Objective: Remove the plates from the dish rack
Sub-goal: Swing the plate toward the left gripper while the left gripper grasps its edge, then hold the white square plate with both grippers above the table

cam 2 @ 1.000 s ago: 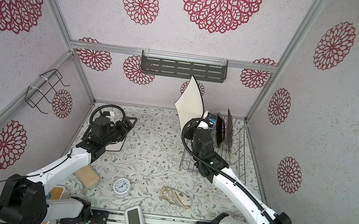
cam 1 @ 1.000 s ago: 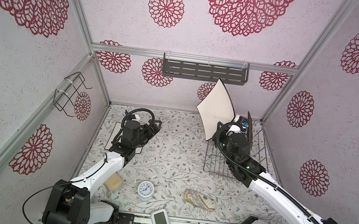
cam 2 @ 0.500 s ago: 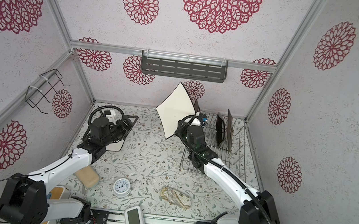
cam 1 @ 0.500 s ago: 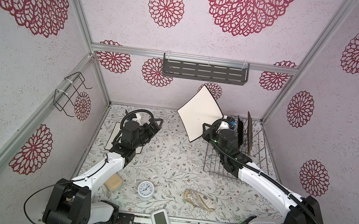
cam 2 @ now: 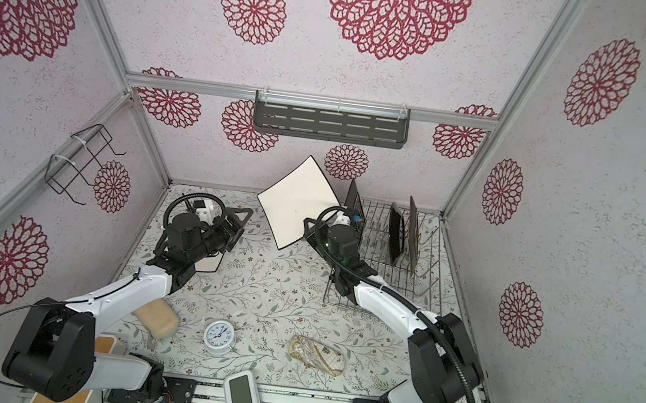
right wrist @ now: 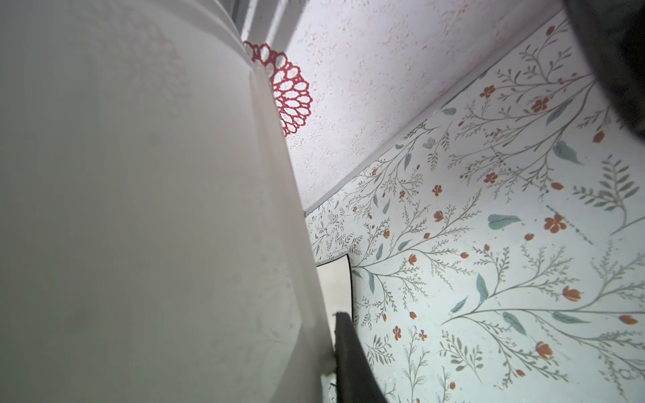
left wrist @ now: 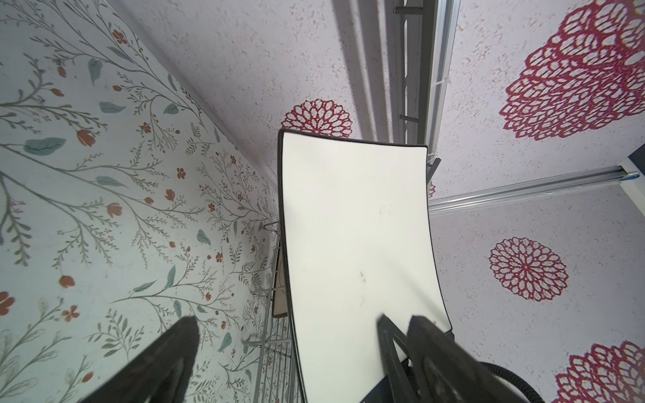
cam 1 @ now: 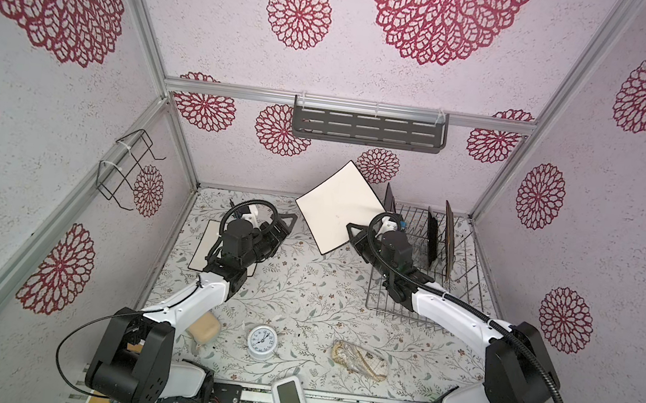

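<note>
Swung left off the dish rack [cam 1: 468, 266], the black-rimmed white square plate [cam 1: 336, 208] rides clamped by its corner in the right gripper [cam 1: 352, 232], rack just behind; left gripper [cam 1: 283, 228] hovers spread wide, facing the plate.

Pale textured walls [cam 1: 216, 30], printed with crimson floral medallions [cam 1: 299, 11], are framed by aluminium rails [cam 1: 242, 93]. A grey slotted shelf [cam 1: 367, 130] is hung on the back wall, a black wire holder [cam 1: 124, 170] on the left one. The surface [cam 1: 314, 289] is covered in leafy print.
</note>
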You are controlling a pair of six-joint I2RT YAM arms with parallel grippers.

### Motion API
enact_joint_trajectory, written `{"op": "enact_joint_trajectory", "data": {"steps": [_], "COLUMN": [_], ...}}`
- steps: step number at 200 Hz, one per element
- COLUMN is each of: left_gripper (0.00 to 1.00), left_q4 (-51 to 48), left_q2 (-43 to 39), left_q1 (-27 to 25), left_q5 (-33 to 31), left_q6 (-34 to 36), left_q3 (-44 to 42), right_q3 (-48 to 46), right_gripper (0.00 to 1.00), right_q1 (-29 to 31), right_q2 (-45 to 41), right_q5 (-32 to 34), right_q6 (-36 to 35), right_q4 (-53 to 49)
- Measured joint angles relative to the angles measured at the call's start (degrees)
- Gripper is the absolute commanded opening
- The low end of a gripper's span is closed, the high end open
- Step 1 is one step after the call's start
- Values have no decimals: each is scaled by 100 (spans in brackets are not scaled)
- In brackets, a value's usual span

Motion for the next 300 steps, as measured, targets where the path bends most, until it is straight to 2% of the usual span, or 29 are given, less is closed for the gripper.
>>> {"op": "enact_joint_trajectory", "data": {"steps": [27, 111, 223, 300], "left_gripper": [100, 93, 58, 42], "left_q4": [98, 400, 741, 916], "left_q2": [105, 293, 404, 459], "left_q1": [0, 0, 0, 0], "left_q5": [63, 190, 352, 376], "left_q6": [-83, -304, -481, -533], "left_q3": [-4, -20, -20, -20], "right_q3": [0, 0, -22, -31], "right_gripper": [0, 0, 0, 0], "right_q1": [2, 63, 164, 199], "right_q2": [175, 271, 494, 555], "right_q5": [-221, -643, -1056, -1255], "right_q6": [352, 994, 1561, 1650], "right_q4": [221, 789, 1294, 1294]}}
